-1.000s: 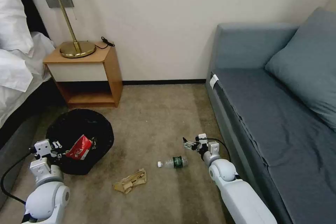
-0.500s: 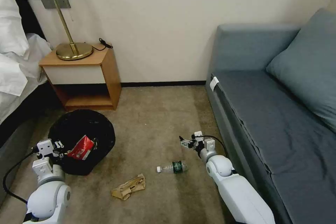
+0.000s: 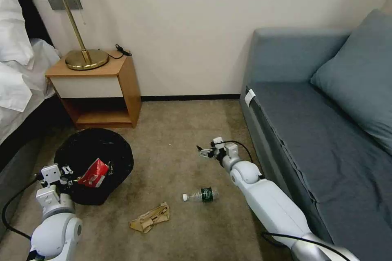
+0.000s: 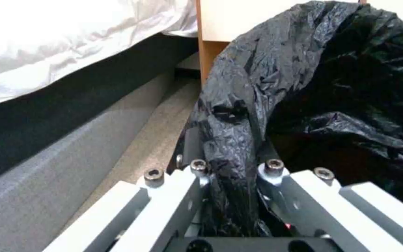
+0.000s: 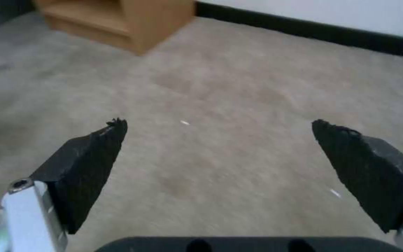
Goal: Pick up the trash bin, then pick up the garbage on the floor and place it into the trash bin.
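The trash bin [image 3: 96, 151], lined with a crinkly black bag, is held up off the carpet near the nightstand, and a red-and-white wrapper [image 3: 94, 172] lies inside it. My left gripper [image 3: 68, 174] is shut on the bin's near rim; in the left wrist view its fingers [image 4: 197, 168] pinch a fold of the black bag [image 4: 257, 80]. Garbage on the floor: a small clear bottle with a green label [image 3: 201, 195] and crumpled tan paper [image 3: 150, 217]. My right gripper [image 3: 203, 152] hovers open over bare carpet, beyond the bottle, its black pads [image 5: 94, 150] wide apart around nothing.
A wooden nightstand [image 3: 102, 89] with a brass lamp [image 3: 79, 36] stands against the wall behind the bin. The bed [image 3: 16, 81] runs along the left. A grey-blue sofa [image 3: 326, 138] lines the right side. Open carpet [image 3: 175, 130] lies between them.
My right arm has stretched forward and left, carrying its open gripper farther past the bottle. The view shifted slightly earlier. The left gripper still holds the bin's rim.
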Motion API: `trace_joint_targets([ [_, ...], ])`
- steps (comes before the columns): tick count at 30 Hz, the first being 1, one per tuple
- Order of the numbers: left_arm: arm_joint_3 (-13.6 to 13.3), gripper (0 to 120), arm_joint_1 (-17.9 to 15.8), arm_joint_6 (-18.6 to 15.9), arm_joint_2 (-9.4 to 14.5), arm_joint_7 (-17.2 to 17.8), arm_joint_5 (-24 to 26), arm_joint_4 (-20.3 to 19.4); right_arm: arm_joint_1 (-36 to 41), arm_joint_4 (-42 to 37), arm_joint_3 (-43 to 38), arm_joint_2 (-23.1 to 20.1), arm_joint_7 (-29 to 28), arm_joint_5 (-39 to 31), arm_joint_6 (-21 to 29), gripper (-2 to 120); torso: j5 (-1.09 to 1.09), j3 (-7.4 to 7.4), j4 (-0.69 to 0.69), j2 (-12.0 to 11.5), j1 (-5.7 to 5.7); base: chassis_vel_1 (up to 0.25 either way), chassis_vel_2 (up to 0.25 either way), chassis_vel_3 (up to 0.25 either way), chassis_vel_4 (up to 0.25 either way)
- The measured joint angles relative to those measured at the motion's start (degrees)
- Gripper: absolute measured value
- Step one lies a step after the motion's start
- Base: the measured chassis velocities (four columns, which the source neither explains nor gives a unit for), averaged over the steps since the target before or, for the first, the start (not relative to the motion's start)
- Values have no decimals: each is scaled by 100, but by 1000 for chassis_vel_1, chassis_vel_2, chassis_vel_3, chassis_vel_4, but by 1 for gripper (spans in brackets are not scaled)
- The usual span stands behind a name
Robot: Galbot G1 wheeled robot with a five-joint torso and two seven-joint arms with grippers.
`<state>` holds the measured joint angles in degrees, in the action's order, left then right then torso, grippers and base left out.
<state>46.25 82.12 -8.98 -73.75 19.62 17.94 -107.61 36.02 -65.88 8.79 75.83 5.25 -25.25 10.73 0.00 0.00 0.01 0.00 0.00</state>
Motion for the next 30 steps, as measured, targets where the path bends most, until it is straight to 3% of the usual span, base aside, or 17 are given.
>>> trace_joint_targets([
  [16, 73, 5, -35, -1, -77, 25, 30, 32, -59, -561, 1121, 350, 69, -195, 219, 100, -1, 0, -1, 0, 0, 0, 0, 0, 0],
  [30, 36, 5, -103, -89, -188, 56, 26, -66, 436, -506, 1848, 625, 386, 271, 323, 100, -1, 0, -1, 1, 0, 0, 0, 0, 0],
])
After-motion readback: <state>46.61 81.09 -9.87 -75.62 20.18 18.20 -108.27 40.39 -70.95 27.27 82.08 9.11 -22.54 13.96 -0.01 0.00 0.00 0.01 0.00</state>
